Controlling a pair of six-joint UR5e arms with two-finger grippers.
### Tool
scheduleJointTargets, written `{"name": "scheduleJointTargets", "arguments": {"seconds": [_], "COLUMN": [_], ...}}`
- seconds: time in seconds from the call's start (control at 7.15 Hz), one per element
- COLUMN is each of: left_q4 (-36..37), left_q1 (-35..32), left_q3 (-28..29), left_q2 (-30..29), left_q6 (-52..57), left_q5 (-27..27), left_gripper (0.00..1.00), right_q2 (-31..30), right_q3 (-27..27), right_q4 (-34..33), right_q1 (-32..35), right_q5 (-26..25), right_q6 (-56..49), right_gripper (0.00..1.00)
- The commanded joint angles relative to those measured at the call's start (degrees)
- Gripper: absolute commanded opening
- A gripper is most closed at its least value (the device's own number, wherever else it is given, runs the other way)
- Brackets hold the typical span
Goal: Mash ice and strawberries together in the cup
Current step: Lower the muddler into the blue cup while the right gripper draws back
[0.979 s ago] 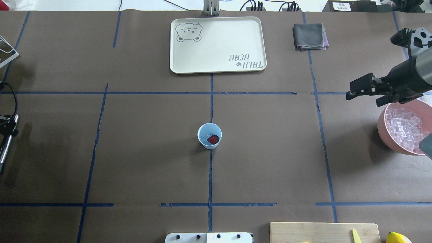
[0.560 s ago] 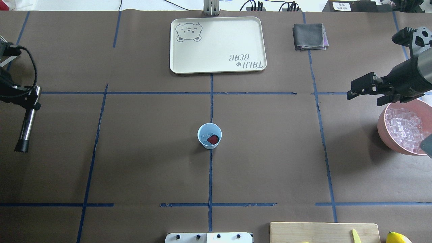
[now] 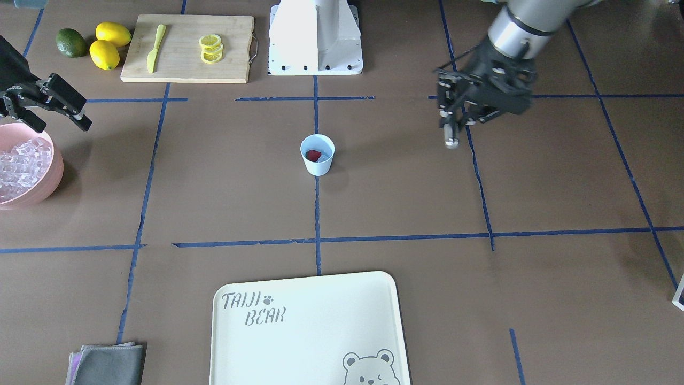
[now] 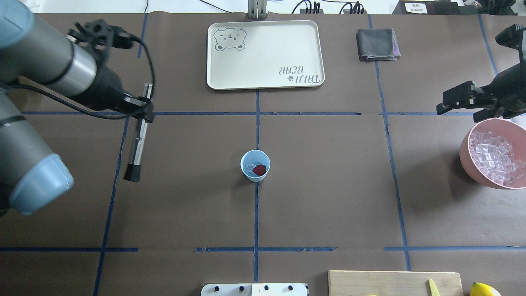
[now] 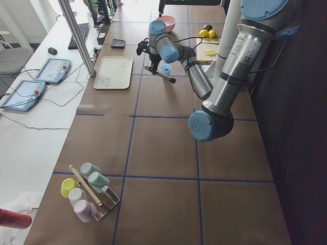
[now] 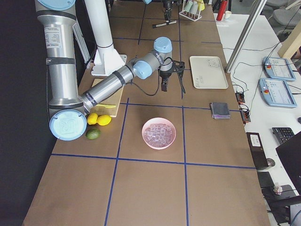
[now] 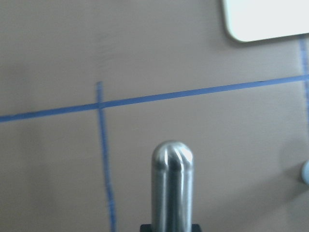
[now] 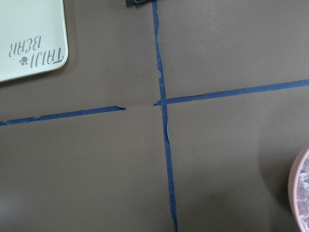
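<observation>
**op_rig:** My left hand (image 4: 143,110) has swung in from the edge of the counter (image 4: 328,185) since a moment ago. It's clamped tight on the steel rod with the black tip (image 4: 135,144). The right hand (image 4: 457,113) backed off a bit, fingers spread, nothing in it.

**tablewatch:** And the small light-blue cup (image 4: 254,165)?

**op_rig:** Hasn't budged. It's mid-counter with the red strawberry (image 4: 259,169) and clear ice cubes (image 4: 248,166) inside. My left wrist cam only catches the rod's rounded shiny end; overhead shows its whole length.

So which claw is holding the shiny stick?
The left claw, on the overhead view's left, grips the metal stick; the right claw near the pink bowl holds nothing.
</observation>
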Motion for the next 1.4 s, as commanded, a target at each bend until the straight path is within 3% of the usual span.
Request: {"name": "scheduleJointTargets", "arguments": {"seconds": [0.0, 0.14, 0.28, 0.56, 0.84, 1.26], "left_q4": [-14.8, -25.1, -33.2, -47.2, -48.6, -48.8], "left_q1": [12.4, 16.5, 20.0, 21.1, 28.8, 31.4], "left_q3": [1.2, 4.7, 6.4, 12.5, 12.6, 13.0], "left_q2": [-4.6, -4.8, -4.0, -3.7, -3.5, -3.1], "left_q6": [-0.1, 0.0, 0.0, 2.0, 8.7, 8.9], "left_q5": [22.3, 34.3, 41.2, 49.2, 63.4, 65.0], "left_gripper": [0.00, 0.00, 0.00, 0.00, 0.00, 0.00], "right_q2": [-3.1, -4.1, -4.1, -3.8, -3.7, -3.9], "right_q3": [-0.2, -0.3, -0.5, -1.3, -1.2, -1.3], "right_q4": [-0.2, -0.2, -0.2, -0.1, -0.1, 0.0], "right_q1": [3.4, 4.2, 4.3, 4.4, 4.4, 4.5], "right_q5": [0.2, 0.2, 0.2, 0.1, 0.1, 0.1], "right_q6": [-7.8, -9.9, -10.2, -10.3, -10.3, -10.3], "right_gripper": [1.00, 1.00, 1.00, 1.00, 1.00, 1.00]}}
